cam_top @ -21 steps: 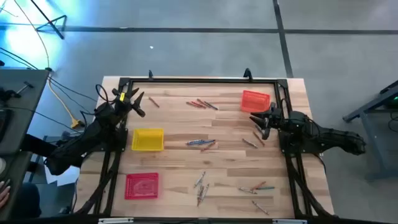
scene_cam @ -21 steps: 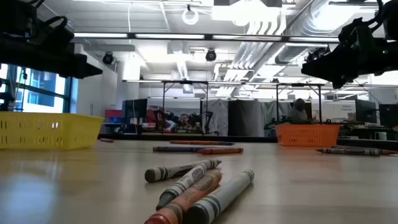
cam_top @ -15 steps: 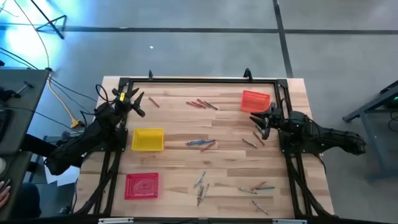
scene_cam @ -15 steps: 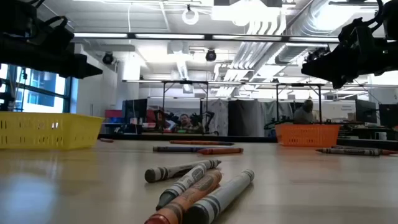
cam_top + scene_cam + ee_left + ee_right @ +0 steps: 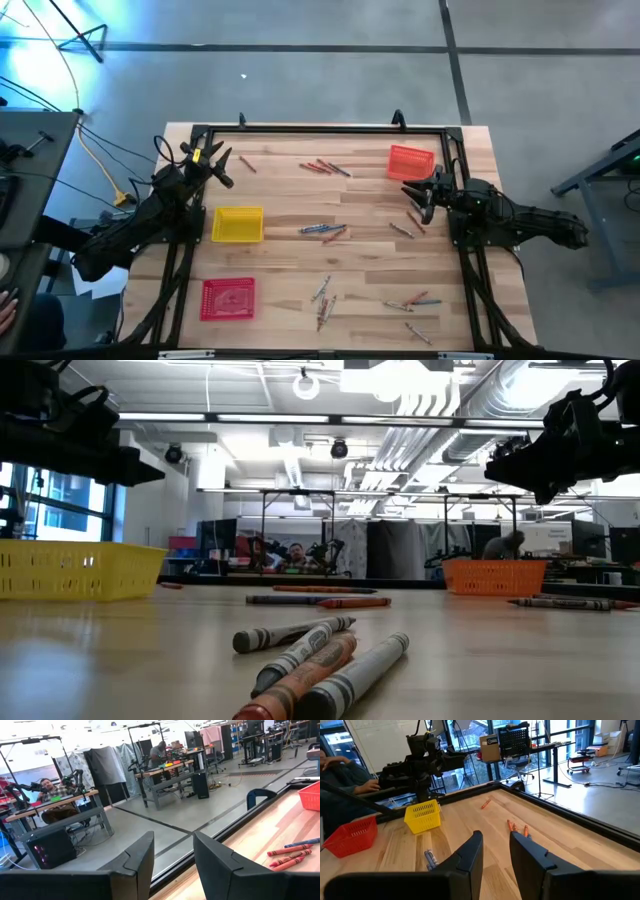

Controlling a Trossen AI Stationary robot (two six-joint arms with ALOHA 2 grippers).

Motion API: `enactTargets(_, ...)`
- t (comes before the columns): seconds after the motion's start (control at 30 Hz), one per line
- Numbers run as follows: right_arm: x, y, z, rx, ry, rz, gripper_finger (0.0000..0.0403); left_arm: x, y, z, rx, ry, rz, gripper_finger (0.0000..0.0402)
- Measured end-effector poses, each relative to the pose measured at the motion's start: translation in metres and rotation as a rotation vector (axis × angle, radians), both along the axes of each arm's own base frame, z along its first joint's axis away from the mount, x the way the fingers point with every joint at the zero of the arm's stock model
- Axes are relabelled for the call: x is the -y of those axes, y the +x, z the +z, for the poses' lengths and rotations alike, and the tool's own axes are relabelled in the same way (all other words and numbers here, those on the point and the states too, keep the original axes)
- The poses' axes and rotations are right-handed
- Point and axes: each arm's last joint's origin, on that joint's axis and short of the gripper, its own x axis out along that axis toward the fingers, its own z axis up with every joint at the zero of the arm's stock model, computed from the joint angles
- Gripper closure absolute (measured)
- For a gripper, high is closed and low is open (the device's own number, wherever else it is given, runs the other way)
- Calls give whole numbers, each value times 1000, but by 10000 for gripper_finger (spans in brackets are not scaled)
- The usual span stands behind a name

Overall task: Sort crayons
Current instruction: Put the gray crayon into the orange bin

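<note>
On table [image 5: 300,205], crayons [image 5: 323,231] unmoved; both arms unchanged.

A light wooden table [image 5: 280,255] with a black frame along its edges carries three small trays: yellow tray [image 5: 238,224] at the left, red tray [image 5: 229,297] nearer the front left, orange tray [image 5: 409,161] at the back right. Crayons [image 5: 324,231] lie loose in scattered clusters: mid-table, at the back, toward the front and right. One lone stick, apparently a crayon [image 5: 247,164], lies back left.
</note>
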Motion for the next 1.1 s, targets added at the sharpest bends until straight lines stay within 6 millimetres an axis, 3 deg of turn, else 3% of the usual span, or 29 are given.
enactTargets(0.37, 0, 0, 11, 144, 107, 1, 311, 0, 0, 0, 0, 0, 0, 275)
enactTargets(0.53, -1, -6, 23, 78, 170, -2, 311, 0, 0, 0, 0, 0, 0, 275)
enactTargets(0.83, -4, -25, 84, -13, 184, -75, 311, 0, 0, 0, 0, 0, 0, 275)
enactTargets(1.1, 0, -12, 128, -221, 214, -126, 311, 0, 0, 0, 0, 0, 0, 275)
